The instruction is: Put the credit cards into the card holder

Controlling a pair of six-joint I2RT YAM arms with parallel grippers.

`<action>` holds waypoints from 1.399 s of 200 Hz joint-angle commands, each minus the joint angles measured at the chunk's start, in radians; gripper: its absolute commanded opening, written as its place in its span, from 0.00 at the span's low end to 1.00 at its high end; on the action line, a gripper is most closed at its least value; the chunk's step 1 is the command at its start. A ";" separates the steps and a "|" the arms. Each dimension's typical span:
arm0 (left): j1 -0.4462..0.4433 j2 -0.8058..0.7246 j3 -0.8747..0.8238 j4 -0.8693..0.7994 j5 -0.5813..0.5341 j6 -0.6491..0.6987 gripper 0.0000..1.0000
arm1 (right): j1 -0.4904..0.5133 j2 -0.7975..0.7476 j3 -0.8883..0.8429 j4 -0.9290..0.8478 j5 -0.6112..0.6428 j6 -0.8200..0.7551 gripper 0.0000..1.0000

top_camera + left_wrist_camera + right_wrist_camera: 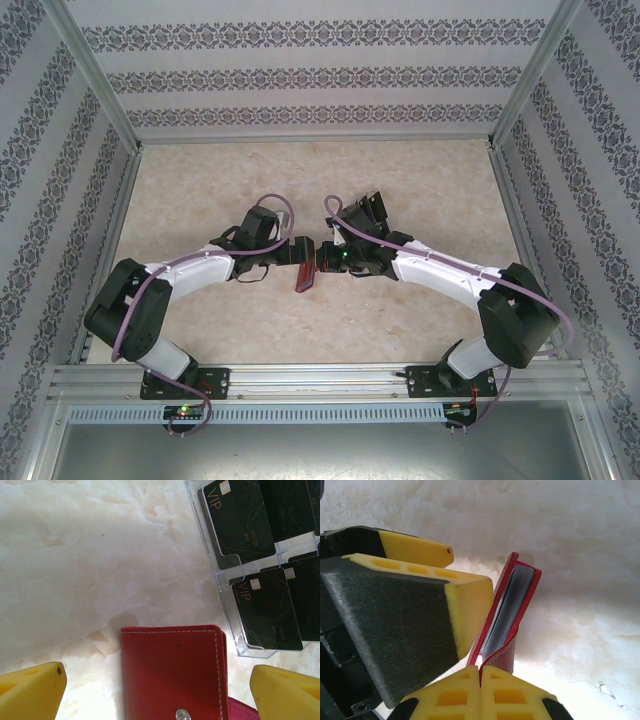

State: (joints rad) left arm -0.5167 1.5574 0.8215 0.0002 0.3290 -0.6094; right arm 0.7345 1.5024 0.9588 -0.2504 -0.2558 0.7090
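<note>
- Plainly, from above, the left gripper (293, 252) and the right gripper (323, 262) meet mid-table around one card holder (304, 277), which is red and tilted on edge.
- From the left wrist, the yellow fingers (30, 692) stand wide apart on either side of the wallet and touch nothing. Beside it, one clear rack (235, 645) holds the credit cards (240, 517). Five black faces can be counted, some cut off by the frame, with another edge behind one.
- From the right wrist, its own fingers are pinched together on the wallet's lower edge. The wallet gapes slightly, with greyish lining showing and no card visible inside.
- I judge that loading has not begun and every card remains to be moved.
</note>
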 commanded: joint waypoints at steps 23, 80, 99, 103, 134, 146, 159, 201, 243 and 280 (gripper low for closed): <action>-0.019 0.037 0.036 0.015 -0.016 -0.003 0.95 | -0.009 -0.013 0.009 0.007 -0.011 0.006 0.00; -0.021 0.058 0.053 -0.055 -0.063 0.023 0.95 | -0.010 -0.013 0.008 0.004 -0.010 0.001 0.00; -0.022 0.051 0.058 -0.095 -0.103 0.033 0.94 | -0.010 -0.012 -0.001 0.002 -0.008 0.001 0.00; -0.020 0.048 0.059 -0.105 -0.115 0.034 0.93 | -0.012 -0.013 -0.003 0.002 -0.007 0.000 0.00; -0.017 0.000 0.026 -0.124 -0.183 0.033 0.93 | -0.028 -0.025 -0.037 0.006 0.005 0.001 0.00; -0.018 -0.017 0.014 -0.128 -0.196 0.034 0.92 | -0.036 -0.026 -0.052 0.007 0.011 -0.003 0.00; -0.017 -0.032 -0.002 -0.138 -0.217 0.031 0.91 | -0.046 -0.018 -0.071 0.011 0.015 -0.006 0.00; -0.017 -0.078 -0.082 -0.182 -0.321 0.020 0.87 | -0.065 0.047 -0.124 0.071 0.000 0.000 0.00; -0.018 -0.114 -0.148 -0.201 -0.384 -0.008 0.85 | -0.066 0.119 -0.121 0.097 -0.012 -0.003 0.00; -0.018 -0.110 -0.195 -0.172 -0.374 -0.028 0.84 | -0.063 0.108 -0.120 0.088 -0.016 -0.002 0.22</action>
State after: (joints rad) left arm -0.5243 1.4620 0.6582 -0.1623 -0.0223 -0.6140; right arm 0.6739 1.6234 0.8459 -0.1741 -0.2565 0.7109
